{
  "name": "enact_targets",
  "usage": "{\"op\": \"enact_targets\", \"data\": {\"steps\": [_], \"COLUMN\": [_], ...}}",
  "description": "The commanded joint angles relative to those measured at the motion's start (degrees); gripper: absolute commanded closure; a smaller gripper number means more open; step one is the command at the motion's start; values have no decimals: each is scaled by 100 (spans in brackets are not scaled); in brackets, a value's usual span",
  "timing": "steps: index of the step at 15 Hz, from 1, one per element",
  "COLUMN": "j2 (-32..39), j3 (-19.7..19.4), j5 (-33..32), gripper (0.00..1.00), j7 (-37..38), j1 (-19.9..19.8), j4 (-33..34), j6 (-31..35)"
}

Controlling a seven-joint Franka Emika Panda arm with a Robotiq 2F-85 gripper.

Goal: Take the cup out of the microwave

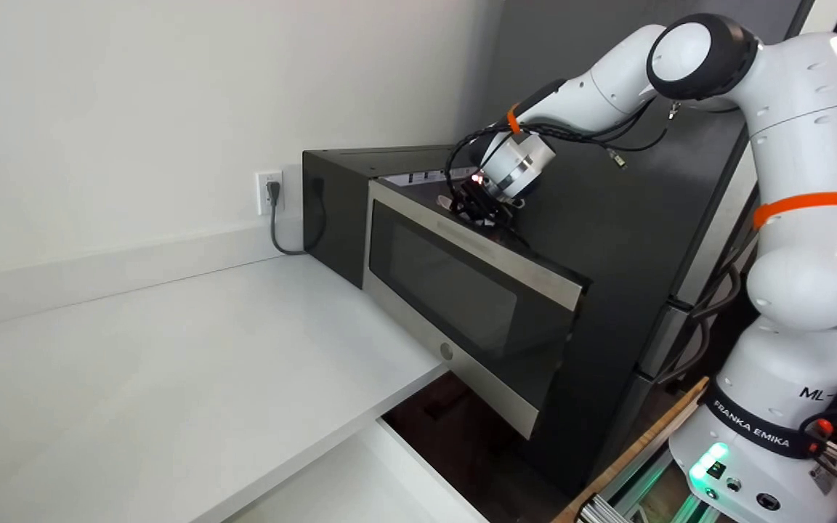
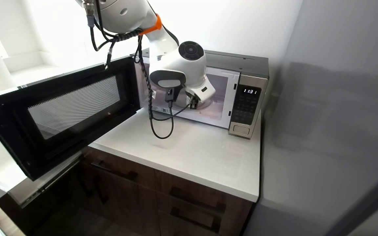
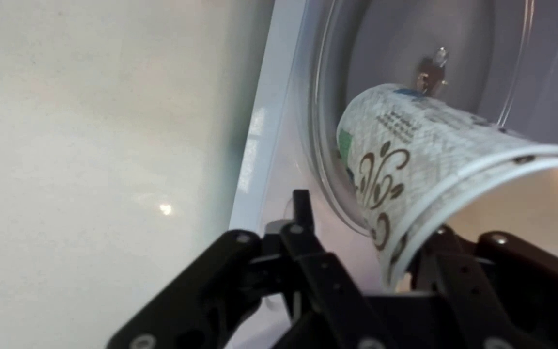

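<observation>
Cup (image 3: 410, 155), pale and brown-scrolled, is over the glass turntable (image 3: 400, 43) inside the microwave (image 2: 231, 98), and my gripper (image 3: 375, 220) stands spread at its rim (whether we touch anywhere, I cannot tell).

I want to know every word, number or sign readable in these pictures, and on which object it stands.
"11:31": display of the microwave.
"FRANKA EMIKA": black band low on the arm.
"ML-", rest out of sight: white casing above the band.
Too small or blurred to read: print on the cup; keypad, label strip, sticker and round door badge on the microwave.
</observation>
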Motion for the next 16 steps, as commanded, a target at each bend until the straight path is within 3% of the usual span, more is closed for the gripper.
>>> {"op": "enact_targets", "data": {"steps": [1, 3, 8, 9, 14, 15, 16], "j2": [-218, -301, -681, -815, -1551, -1701, -1943], "j3": [-76, -96, -281, -546, -1442, -1444, -1740], "j5": [-113, -143, -392, -511, -1943, -2304, -2633], "gripper": [89, 100, 99, 99, 99, 99, 99], "j7": [43, 49, 113, 199, 428, 431, 438], "j1": [92, 110, 250, 457, 996, 925, 1130], "j4": [-196, -249, -636, -800, -1865, -2051, -2279], "j6": [22, 34, 22, -41, -232, -328, -550]}}
